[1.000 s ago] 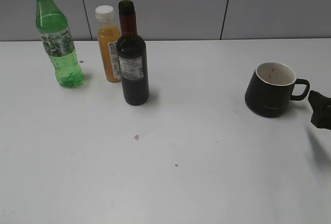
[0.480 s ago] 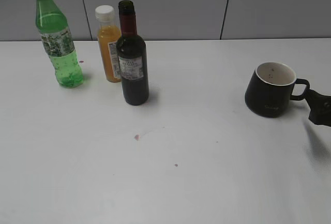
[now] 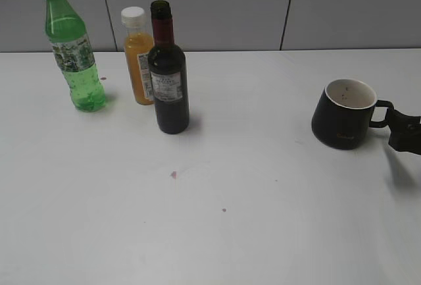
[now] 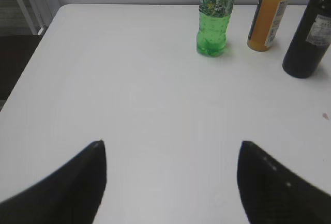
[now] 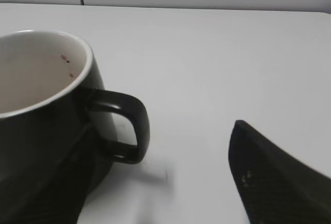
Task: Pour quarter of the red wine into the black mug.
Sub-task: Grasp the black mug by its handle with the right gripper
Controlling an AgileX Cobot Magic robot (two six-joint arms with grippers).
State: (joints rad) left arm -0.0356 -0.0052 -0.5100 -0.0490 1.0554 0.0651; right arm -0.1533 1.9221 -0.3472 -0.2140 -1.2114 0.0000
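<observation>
right pincer (image 3: pixel 406 133) cut off by frame edge

Three bottles on the counter (image 3: pixel 276 232): one dark wine bottle (image 3: pixel 168 74), one green bottle (image 3: pixel 74 51), one orange juice bottle (image 3: pixel 137 54). One black mug (image 3: pixel 345 114). Two claws: left claw (image 4: pixel 170 182), right claw (image 3: pixel 404 133). A few tiny red spots (image 3: pixel 173 174) too, at least two.
</observation>
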